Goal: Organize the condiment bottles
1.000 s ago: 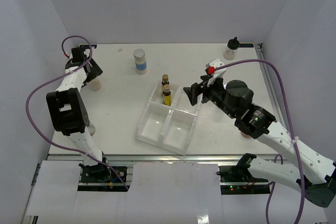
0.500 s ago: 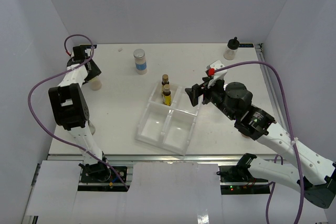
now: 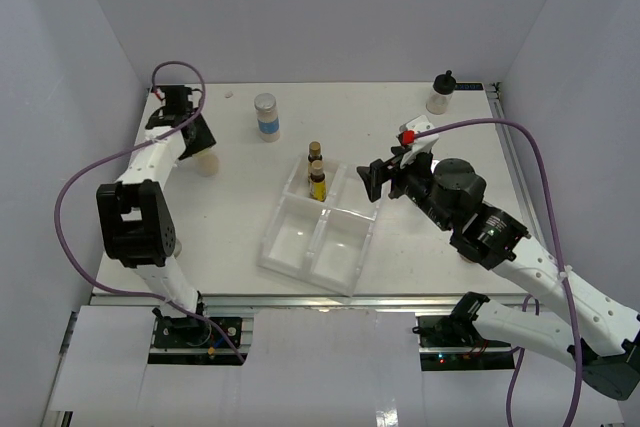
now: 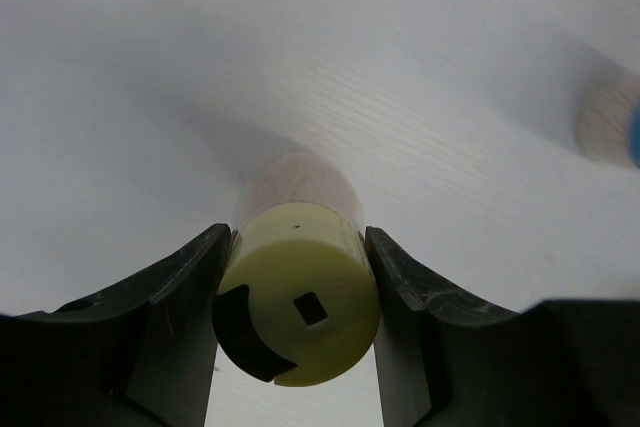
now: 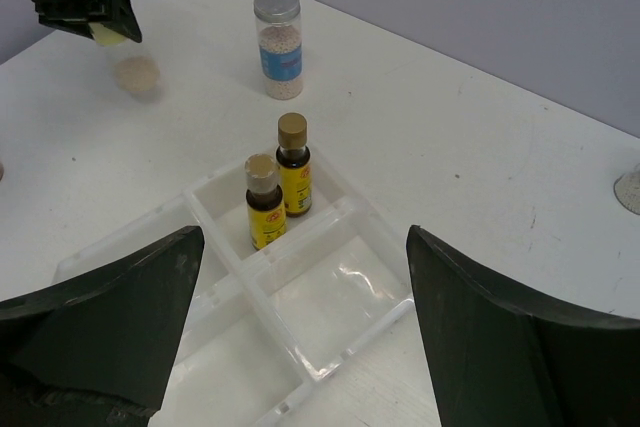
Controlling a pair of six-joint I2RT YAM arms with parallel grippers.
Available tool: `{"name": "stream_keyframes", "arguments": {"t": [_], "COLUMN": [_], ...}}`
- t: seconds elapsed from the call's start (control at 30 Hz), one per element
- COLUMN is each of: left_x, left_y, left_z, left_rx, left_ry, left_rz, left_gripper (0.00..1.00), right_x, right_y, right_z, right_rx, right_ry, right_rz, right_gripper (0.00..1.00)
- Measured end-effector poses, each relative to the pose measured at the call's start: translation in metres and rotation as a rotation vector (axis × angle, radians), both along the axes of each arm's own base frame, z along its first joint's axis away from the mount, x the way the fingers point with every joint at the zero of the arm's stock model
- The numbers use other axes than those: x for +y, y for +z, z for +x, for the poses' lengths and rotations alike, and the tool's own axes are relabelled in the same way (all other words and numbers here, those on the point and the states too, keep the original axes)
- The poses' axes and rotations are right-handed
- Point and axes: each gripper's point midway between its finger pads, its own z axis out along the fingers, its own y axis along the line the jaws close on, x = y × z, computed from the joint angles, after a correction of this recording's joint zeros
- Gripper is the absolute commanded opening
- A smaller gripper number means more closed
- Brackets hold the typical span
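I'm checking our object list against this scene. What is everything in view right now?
amber bottles: 2, yellow labels, upright together in the tray's far-left compartment
blue-labelled jar: 1, clear, silver lid, far side of the table, left of centre
black-capped jar: 1, clear, far right corner
yellow-capped bottle: 1, beige body, far left, cap gripped by the left tool
tray: 1, clear, divided, table centre
table: 1, white
left tool: 1, black, closed on the yellow cap
right tool: 1, black, open and empty, above the tray
arms: 2, white and black, purple cables
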Motion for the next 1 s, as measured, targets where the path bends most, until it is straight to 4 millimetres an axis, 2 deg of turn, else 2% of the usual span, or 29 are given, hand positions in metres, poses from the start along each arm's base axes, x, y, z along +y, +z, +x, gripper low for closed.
{"name": "stream_keyframes", "arguments": {"t": [0.13, 0.2, 0.27, 0.33, 0.47, 0.57, 0.7, 0.87, 1.0], "left_x": [-0.094, -0.130, -0.144, -0.147, -0.158, -0.174, -0.193, -0.208, -0.225], "left_y": [0.034, 0.054, 0.075, 0.097, 0.122, 0.126, 0.109, 0.086, 0.077], "left_z": [-0.016, -0.032, -0.049, -0.068, -0.118, -0.150, -0.181, -0.188, -0.190], "left_rx": [-0.042, -0.072, -0.109, -0.161, -0.245, -0.280, -0.262, -0.205, -0.195], "left_ry": [-0.207, -0.291, -0.326, -0.343, -0.430, -0.514, -0.614, -0.670, -0.706], "left_rz": [0.027, 0.022, 0.013, 0.000, -0.053, -0.102, -0.158, -0.182, -0.186], "left_gripper": [0.00, 0.00, 0.00, 0.00, 0.00, 0.00, 0.00, 0.00, 0.00], "right_x": [-0.006, -0.010, -0.013, -0.017, -0.022, -0.024, -0.025, -0.026, -0.026], "right_y": [0.000, -0.001, 0.002, 0.003, 0.002, -0.001, -0.004, -0.004, -0.006], "right_z": [-0.003, -0.005, -0.007, -0.009, -0.013, -0.014, -0.016, -0.017, -0.016], "right_rx": [0.005, 0.009, 0.007, 0.007, 0.017, 0.033, 0.050, 0.057, 0.063], "right_ry": [-0.011, -0.016, -0.022, -0.028, -0.034, -0.039, -0.042, -0.045, -0.054], "right_rz": [-0.006, -0.007, 0.000, 0.004, 0.003, 0.002, 0.006, 0.022, 0.022], "right_gripper": [0.89, 0.89, 0.89, 0.89, 0.89, 0.89, 0.89, 0.89, 0.89]}}
